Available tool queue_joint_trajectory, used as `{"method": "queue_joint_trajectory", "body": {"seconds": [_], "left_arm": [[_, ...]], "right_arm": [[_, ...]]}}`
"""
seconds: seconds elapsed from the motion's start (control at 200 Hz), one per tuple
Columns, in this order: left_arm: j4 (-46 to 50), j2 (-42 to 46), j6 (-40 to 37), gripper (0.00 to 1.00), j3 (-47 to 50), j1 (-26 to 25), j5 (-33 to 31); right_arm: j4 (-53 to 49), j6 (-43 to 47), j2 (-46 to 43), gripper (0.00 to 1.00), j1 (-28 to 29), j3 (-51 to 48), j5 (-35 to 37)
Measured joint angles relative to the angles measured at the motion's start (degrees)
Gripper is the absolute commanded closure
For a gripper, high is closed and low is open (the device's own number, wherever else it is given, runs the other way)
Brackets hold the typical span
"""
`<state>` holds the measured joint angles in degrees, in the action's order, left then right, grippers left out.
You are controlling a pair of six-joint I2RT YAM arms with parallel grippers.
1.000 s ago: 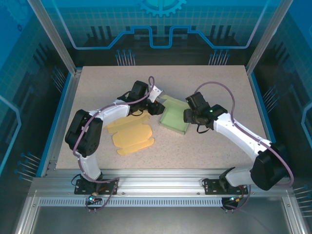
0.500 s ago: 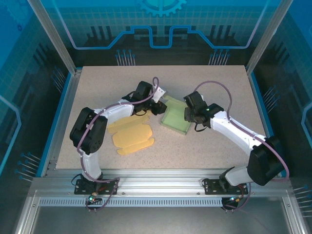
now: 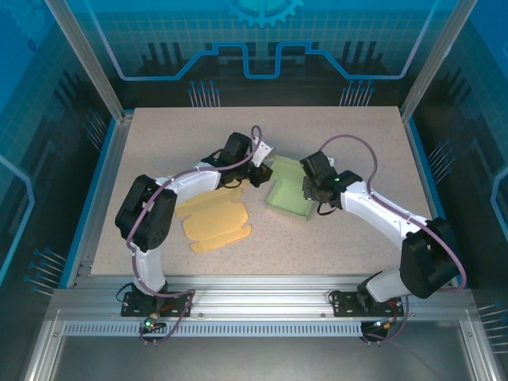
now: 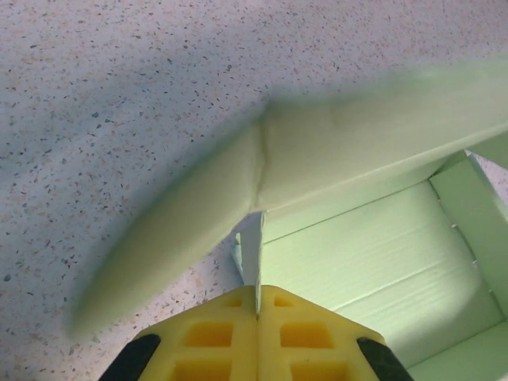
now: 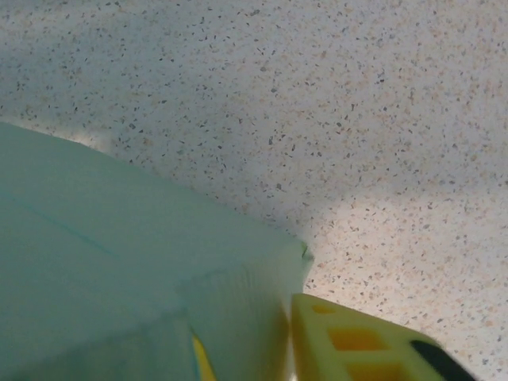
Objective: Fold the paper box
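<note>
Since a second ago, both grippers have been brought in against the green paper box (image 3: 286,196), and the right arm's elbow has been drawn nearer to the table's middle. The left arm is seen stretched away from its base and bent to its right, so that the left gripper (image 3: 259,171) is laid low at the box's far left corner. The right arm is folded inward from the other side, with the right gripper (image 3: 310,187) set at the box's right wall. The box is thus found between the two grippers, on the speckled table (image 3: 357,127).

In the left wrist view, the yellow fingers (image 4: 222,337) are pressed together on a thin upright flap (image 4: 252,252) at the box corner. In the right wrist view, the box wall (image 5: 238,309) is between the still-closing fingers (image 5: 349,341) (the nearer one is mostly hidden behind the wall).

The box's open side is turned upward; its long axis appears to run from near to far, slightly skewed. A flat yellow cut-out (image 3: 213,219) is laid to the near left of the left gripper.
</note>
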<state>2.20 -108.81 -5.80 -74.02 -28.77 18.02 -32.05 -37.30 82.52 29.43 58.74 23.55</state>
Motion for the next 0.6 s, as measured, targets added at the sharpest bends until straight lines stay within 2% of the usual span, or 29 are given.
{"method": "queue_joint_trajectory", "body": {"seconds": [0.105,0.265,0.6], "left_arm": [[-0.9,0.0,1.0,1.0,0.0,-0.3,-0.7],[-2.6,0.0,3.6,1.0,0.0,-1.4,-3.1],[-6.6,0.0,9.4,1.0,0.4,-4.6,-12.9]], "right_arm": [[0.8,-0.2,0.0,0.85,-0.1,-0.4,0.0],[2.1,-0.5,0.0,0.87,-0.3,-1.2,0.0],[7.6,-1.3,1.5,0.92,-2.9,-2.0,-0.7]]}}
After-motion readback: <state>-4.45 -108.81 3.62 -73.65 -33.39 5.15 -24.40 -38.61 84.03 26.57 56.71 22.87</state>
